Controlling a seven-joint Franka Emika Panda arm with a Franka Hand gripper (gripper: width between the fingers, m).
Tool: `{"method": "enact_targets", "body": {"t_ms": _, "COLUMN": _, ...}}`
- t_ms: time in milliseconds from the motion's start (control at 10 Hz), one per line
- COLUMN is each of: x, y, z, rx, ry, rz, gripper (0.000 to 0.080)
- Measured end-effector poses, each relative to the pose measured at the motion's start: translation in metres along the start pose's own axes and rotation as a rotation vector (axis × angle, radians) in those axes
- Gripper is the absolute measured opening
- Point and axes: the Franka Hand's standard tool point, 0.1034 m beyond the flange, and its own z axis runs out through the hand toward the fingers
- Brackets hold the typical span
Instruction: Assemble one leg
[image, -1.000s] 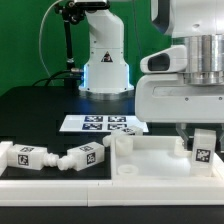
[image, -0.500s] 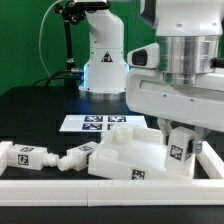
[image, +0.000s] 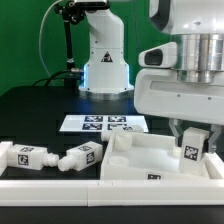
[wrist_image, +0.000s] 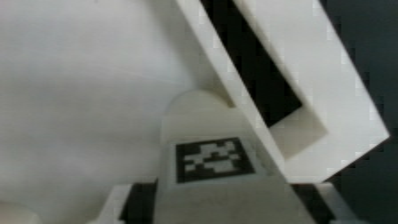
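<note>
Gripper (image: 193, 143) sits low at the exterior view's right, fingers clamped on a leg (image: 192, 150), tag facing the cam. Leg is between the fingers, upright w/ slight tilt, over the right corner of the white tabletop panel (image: 140, 157); contact w/ panel can't be told. Wrist view: leg (wrist_image: 217, 150) between the pads, tag visible, panel rim (wrist_image: 267, 70) just beside it. Two more legs (image: 28, 157) (image: 82, 156) lie on the table at exterior view's left, well apart from gripper. Marker board (image: 103, 124) behind panel.
</note>
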Motion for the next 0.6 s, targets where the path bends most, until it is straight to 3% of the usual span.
{"method": "enact_targets", "body": {"t_ms": 200, "x": 0.0003, "y": 0.0013, "z": -0.0008, "rx": -0.015, "ry": 0.002, "rz": -0.005, "gripper": 0.0292}}
{"method": "enact_targets", "body": {"t_ms": 300, "x": 0.0007, "y": 0.0025, "z": 0.0002, "rx": -0.016, "ry": 0.001, "rz": -0.004, "gripper": 0.0374}}
{"method": "enact_targets", "body": {"t_ms": 400, "x": 0.0002, "y": 0.0021, "z": 0.0003, "rx": -0.016, "ry": 0.001, "rz": -0.004, "gripper": 0.0374}}
{"method": "enact_targets", "body": {"t_ms": 500, "x": 0.0002, "y": 0.0022, "z": 0.0004, "rx": -0.016, "ry": 0.001, "rz": -0.004, "gripper": 0.0519}}
{"method": "enact_targets", "body": {"t_ms": 600, "x": 0.0005, "y": 0.0018, "z": -0.0001, "rx": -0.015, "ry": 0.002, "rz": -0.006, "gripper": 0.0608}}
